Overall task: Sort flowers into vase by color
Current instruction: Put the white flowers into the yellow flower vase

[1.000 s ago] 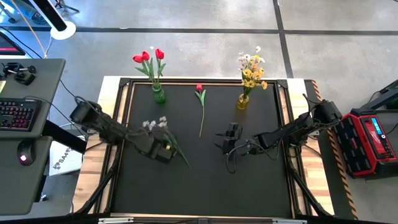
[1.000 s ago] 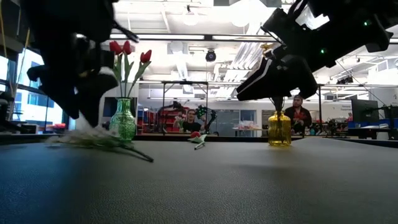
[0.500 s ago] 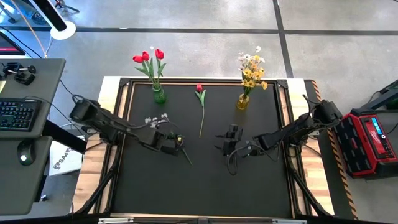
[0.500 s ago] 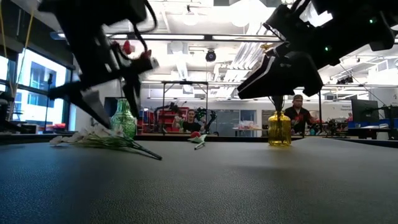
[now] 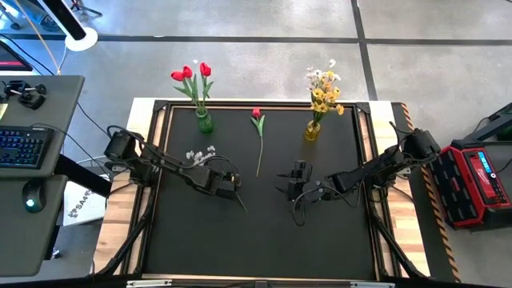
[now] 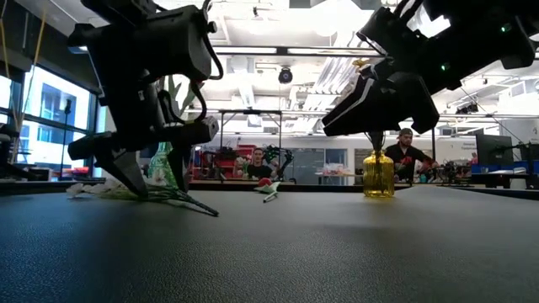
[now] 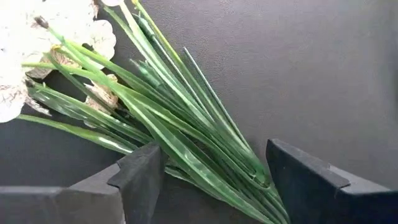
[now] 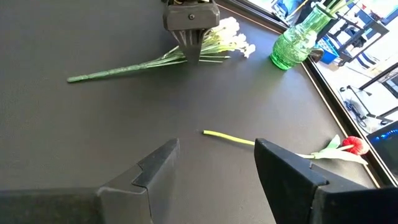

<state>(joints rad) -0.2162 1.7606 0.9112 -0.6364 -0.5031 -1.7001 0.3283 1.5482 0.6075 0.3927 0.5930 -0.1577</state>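
White spray (image 5: 210,162) lies flat on surface (image 5: 264,232), blossoms toward green vase (image 5: 205,122), stem end pointing away. Left gripper (image 5: 230,186) right over stems, fingers spread, stems between them. Right gripper (image 5: 293,183) farther off, spread wide, holding nothing.

From above, the left hand (image 5: 226,186) covers the middle of the white spray (image 5: 200,155), so we cannot see its leaves there. In the left wrist view its blossoms (image 7: 37,37) run off the edge. In the low view the green vase (image 6: 165,167) sits half hidden behind that hand.
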